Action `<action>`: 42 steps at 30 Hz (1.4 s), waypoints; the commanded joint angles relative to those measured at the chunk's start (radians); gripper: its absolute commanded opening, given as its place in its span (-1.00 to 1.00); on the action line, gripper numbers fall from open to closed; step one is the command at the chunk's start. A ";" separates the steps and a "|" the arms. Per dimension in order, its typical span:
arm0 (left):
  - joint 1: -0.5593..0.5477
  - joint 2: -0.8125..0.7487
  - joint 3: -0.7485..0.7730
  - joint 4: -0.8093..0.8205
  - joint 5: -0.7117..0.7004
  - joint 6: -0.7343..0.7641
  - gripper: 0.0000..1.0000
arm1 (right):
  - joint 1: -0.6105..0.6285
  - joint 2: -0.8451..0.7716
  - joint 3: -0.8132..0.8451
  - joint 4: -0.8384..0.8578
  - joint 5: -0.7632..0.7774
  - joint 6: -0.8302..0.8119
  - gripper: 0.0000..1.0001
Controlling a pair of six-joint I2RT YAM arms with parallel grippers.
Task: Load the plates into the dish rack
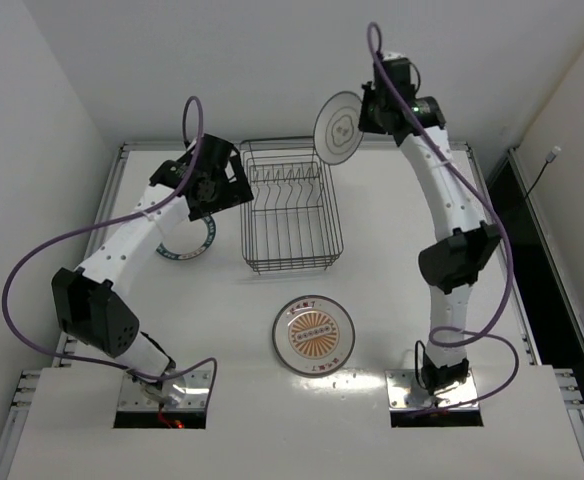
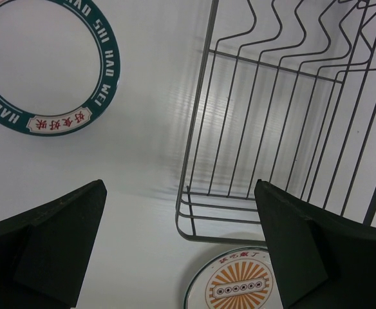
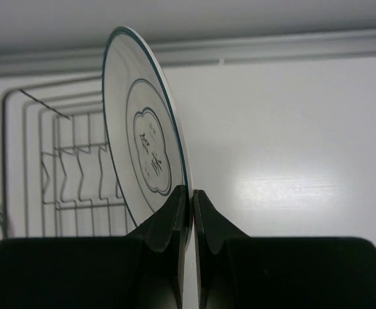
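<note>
- My left gripper point(image 1: 215, 185) hangs open and empty near the flat teal-rimmed plate point(image 2: 46, 51).
- The dish rack point(image 1: 290, 205) sits centre, with the sunburst plate point(image 1: 314, 334) before it.
- My right gripper point(image 3: 189, 193) pinches the line-motif plate point(image 3: 146, 135) by its rim, upright over the rack's far corner (stiff, slippery, breakable: grip edges).

We read "HAO SHI HAO WEI" on teal-rimmed plate point(image 2: 43, 64); Chinese characters on sunburst plate point(image 2: 237, 288) and line-motif plate point(image 3: 150, 151).
</note>
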 commanded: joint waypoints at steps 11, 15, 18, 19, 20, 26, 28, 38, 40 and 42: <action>0.003 -0.130 -0.060 0.020 -0.033 0.067 1.00 | 0.142 0.152 -0.019 -0.013 0.202 -0.070 -1.00; 0.003 -0.139 -0.071 0.031 -0.024 0.078 1.00 | 0.173 0.190 0.001 -0.022 0.268 -0.079 -1.00; 0.003 -0.165 -0.092 0.040 -0.014 0.078 1.00 | 0.200 0.212 0.001 -0.031 0.321 -0.108 -1.00; 0.003 -0.179 -0.104 0.040 -0.014 0.089 1.00 | 0.210 0.227 0.001 -0.031 0.358 -0.108 -1.00; 0.003 -0.190 -0.115 0.052 -0.002 0.089 1.00 | 0.219 0.227 0.001 -0.031 0.358 -0.121 -1.00; 0.003 -0.231 -0.152 0.061 -0.033 0.120 1.00 | 0.251 0.236 -0.039 -0.010 0.326 -0.130 -0.75; 0.003 -0.245 -0.166 0.061 -0.046 0.120 1.00 | 0.251 0.236 -0.039 -0.010 0.326 -0.130 -0.73; 0.003 -0.254 -0.175 0.061 -0.065 0.120 1.00 | 0.262 0.155 -0.071 0.000 0.248 -0.119 -0.20; 0.003 -0.254 -0.175 0.061 -0.065 0.107 1.00 | 0.250 0.112 -0.062 -0.028 0.225 -0.086 0.01; 0.003 -0.254 -0.175 0.052 -0.065 0.098 1.00 | 0.225 0.000 -0.100 -0.054 0.152 -0.043 0.30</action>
